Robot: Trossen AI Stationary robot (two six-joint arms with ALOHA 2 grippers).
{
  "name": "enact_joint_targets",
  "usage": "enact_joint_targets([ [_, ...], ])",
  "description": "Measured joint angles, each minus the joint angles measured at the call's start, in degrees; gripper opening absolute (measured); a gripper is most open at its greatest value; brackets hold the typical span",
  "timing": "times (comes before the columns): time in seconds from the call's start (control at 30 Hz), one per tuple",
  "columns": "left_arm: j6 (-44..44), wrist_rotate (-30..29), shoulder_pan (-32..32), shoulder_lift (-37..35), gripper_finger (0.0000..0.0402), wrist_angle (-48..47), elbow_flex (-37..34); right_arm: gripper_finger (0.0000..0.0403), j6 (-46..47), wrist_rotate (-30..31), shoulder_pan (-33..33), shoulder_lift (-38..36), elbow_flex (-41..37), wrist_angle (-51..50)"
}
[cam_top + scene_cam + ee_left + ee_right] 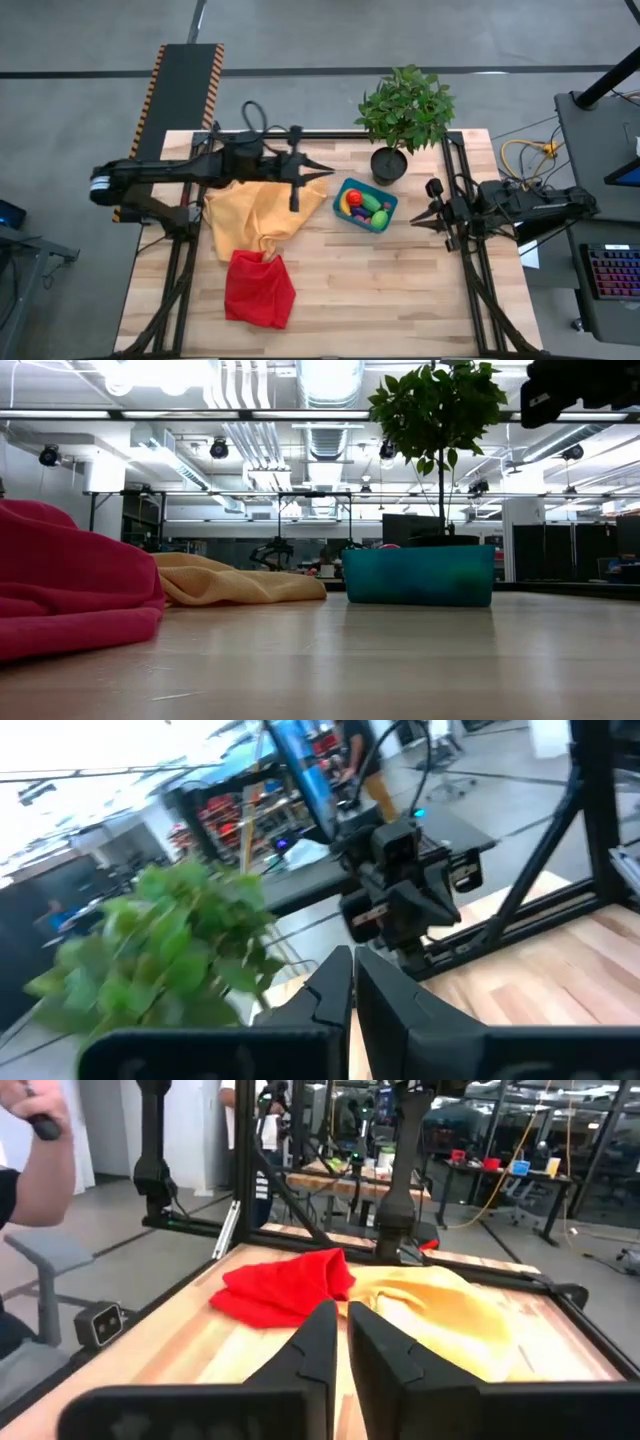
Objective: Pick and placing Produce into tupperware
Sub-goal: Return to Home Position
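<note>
The blue-teal tupperware point(342, 187) sits on the table in front of the plant pot, and shows in the low view as a teal wall point(420, 575). The produce lies inside it: a yellow banana point(347, 199), a red round piece point(356, 197), a purple piece point(357, 212) and two green ovals point(373, 204). My left gripper point(326, 172) hangs shut above the table, left of the tupperware and over the yellow cloth's far edge. My right gripper point(414, 222) is shut, raised just right of the tupperware. Neither holds anything.
A potted plant point(403, 115) stands right behind the tupperware. A yellow-orange cloth point(258, 215) lies crumpled under my left arm, and a red cloth point(259, 288) lies nearer the near edge. Bare wood stretches right of the red cloth. A person's arm point(40, 1170) shows beyond the table.
</note>
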Motion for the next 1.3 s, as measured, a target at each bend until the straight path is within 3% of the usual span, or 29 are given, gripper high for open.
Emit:
enact_joint_targets([
  [0.4, -2.63, -4.29, 0.0, -13.42, 0.0001, 2.61, -14.51, 0.0009, -3.92, 4.49, -0.01, -9.01, -4.32, -0.97],
  [0.47, -2.63, -5.14, -0.02, -14.93, 0.0001, 3.39, -16.42, 0.0009, -6.37, 7.75, -0.01, -8.95, -7.32, 5.14],
  [0.57, -2.91, -6.07, -0.02, -16.4, 0.0001, 4.85, -18.81, 0.0009, -9.83, 7.89, -0.01, -9.01, -11.42, 13.31],
  [0.83, -4.07, -6.46, -0.02, -17.88, 0.0001, 6.17, -21.76, 0.0008, -5.89, 12.14, -1.31, -9.14, -16.66, 14.36],
  [1.0, -4.11, -6.44, 0.07, -17.67, 0.0001, 6.19, -21.77, 0.0008, -2.36, 11.2, -5.28, -9.16, -16.89, 11.75],
  [1.17, -6.58, -6.43, 0.18, -17.64, 0.0001, 5.06, -21.77, 0.0008, 2.21, 1.71, -10.63, -9.16, -17.08, 9.56],
  [1.3, -9.04, -6.16, 0.18, -17.64, 0.0001, 0.4, -21.79, 0.0008, 2.41, 1.47, -13.1, -9.1, -17.08, 9.41],
])
